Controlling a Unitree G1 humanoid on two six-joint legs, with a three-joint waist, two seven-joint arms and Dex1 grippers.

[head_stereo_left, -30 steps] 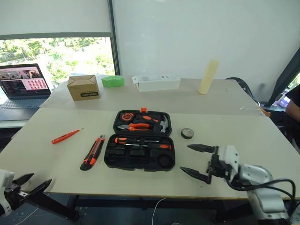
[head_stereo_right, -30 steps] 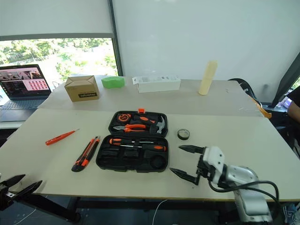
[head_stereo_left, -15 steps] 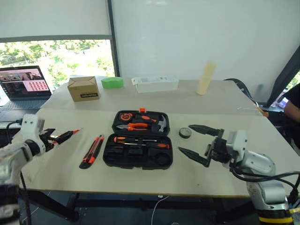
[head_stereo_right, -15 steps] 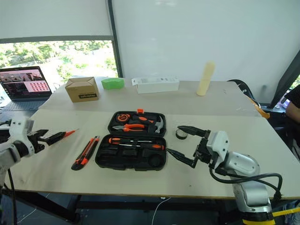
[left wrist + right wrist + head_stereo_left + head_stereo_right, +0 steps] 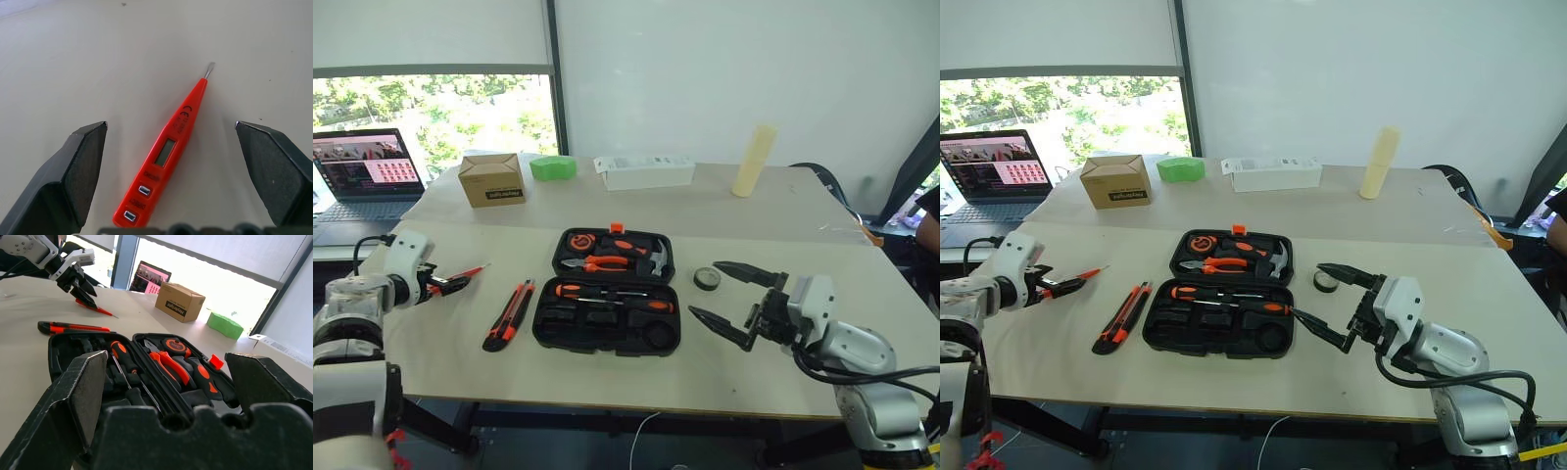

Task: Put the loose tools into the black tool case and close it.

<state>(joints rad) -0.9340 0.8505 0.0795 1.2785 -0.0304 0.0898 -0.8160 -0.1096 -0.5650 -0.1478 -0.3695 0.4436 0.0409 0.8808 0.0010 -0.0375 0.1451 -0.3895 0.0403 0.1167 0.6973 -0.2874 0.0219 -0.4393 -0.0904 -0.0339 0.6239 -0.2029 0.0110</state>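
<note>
On the white table I am straddling the red screwdriver, lying well left of the open tool case, with my left claw spread wide, right claw waiting released, so pinching comes next.

A pale worktop runs across the scene, with a second pale surface butted against its far edge. On that far surface a brown cardboard box stands toward the left (a dark label on its near face), and just beside it lies a small green object. A long white carton lies near the middle, and a tall cream cylinder stands upright well to its right. At the far left an open laptop shows a lit screen before a window full of green foliage. A white wall fills the rest behind.
</note>
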